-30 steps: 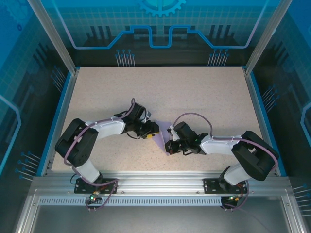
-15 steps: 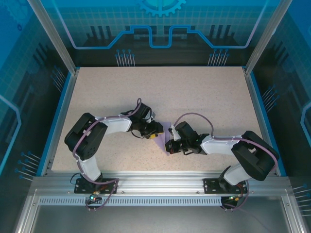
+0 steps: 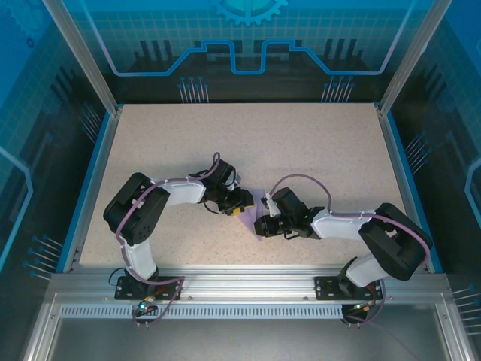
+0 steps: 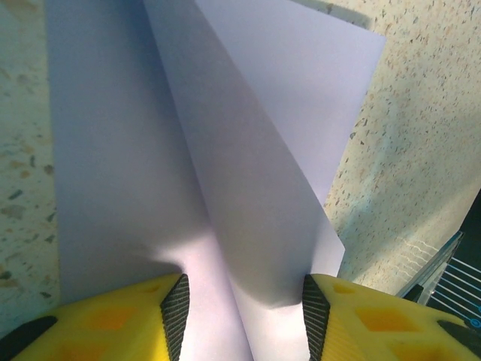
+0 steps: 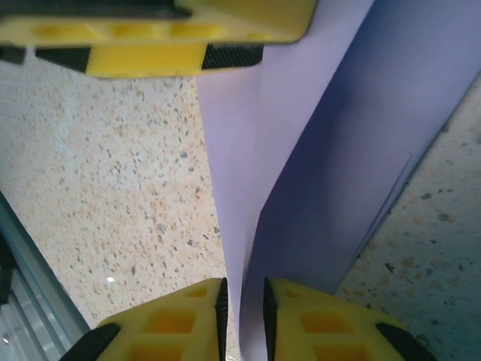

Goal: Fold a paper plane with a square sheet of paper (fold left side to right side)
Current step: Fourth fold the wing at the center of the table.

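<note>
Lavender paper [image 4: 248,150]: to be laid edge on edge, then pressed flat.
Left pincer [image 4: 242,316]: apart, astride the raised paper.
Right pincer [image 5: 244,316]: narrowly apart at the paper's edge.

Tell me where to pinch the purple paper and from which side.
Best pinch the raised flap of the square sheet of paper, near its free edge, coming in low along the table from the right arm's side. That flap stands up off the surface, so it can be clamped from both faces; the rest lies flat with nothing to get under.
</note>
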Action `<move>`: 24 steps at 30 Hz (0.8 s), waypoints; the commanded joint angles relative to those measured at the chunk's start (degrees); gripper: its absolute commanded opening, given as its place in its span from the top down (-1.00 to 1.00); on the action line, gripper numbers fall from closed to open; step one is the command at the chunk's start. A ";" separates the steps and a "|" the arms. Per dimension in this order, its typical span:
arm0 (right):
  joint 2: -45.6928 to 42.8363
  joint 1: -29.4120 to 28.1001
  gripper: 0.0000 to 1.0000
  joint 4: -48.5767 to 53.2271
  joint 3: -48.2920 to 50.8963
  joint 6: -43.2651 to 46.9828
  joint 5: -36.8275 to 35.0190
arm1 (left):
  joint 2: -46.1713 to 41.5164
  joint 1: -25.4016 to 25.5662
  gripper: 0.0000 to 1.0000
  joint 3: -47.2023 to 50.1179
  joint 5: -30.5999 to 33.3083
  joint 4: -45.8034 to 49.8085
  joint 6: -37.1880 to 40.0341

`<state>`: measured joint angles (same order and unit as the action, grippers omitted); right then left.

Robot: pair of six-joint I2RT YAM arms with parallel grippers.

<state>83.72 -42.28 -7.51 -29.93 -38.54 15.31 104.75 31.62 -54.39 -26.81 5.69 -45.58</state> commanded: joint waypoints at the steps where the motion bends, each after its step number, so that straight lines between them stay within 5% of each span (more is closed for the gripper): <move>1: -3.55 2.12 0.44 -0.33 0.40 0.30 2.57 | 2.30 0.42 0.03 -0.37 1.59 2.30 -0.75; 8: -9.24 9.11 0.15 1.44 1.36 0.09 6.81 | 2.00 0.44 0.03 -0.37 1.68 2.35 -0.90; 13: -4.93 13.17 0.16 -2.60 0.96 -2.42 11.70 | 1.95 0.40 0.03 -0.36 1.56 2.17 -0.91; 24: 7.07 12.89 0.27 -13.08 -1.66 -6.87 16.99 | 1.91 0.57 0.03 -0.44 1.33 2.16 -1.00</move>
<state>89.23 -29.56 -16.14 -30.02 -43.79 29.26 104.95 31.64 -54.59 -26.81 5.67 -46.54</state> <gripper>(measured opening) 0.368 0.485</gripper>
